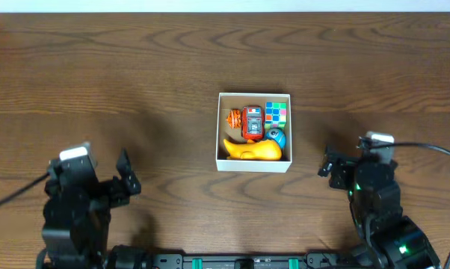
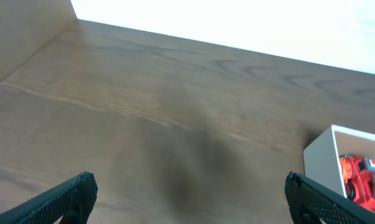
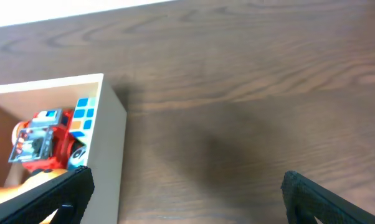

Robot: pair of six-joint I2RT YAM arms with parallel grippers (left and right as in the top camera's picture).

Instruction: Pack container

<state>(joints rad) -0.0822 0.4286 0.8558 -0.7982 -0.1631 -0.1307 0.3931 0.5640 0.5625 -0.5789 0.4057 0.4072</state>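
One square container [image 1: 253, 166], mouth upward, walls upright

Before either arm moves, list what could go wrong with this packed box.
1. The red toy sits among the others in the crowded container; it may shift if the box is moved.
2. The left gripper and right gripper stand open, apart from the container; a spread finger could clip its thin wall and shove it.
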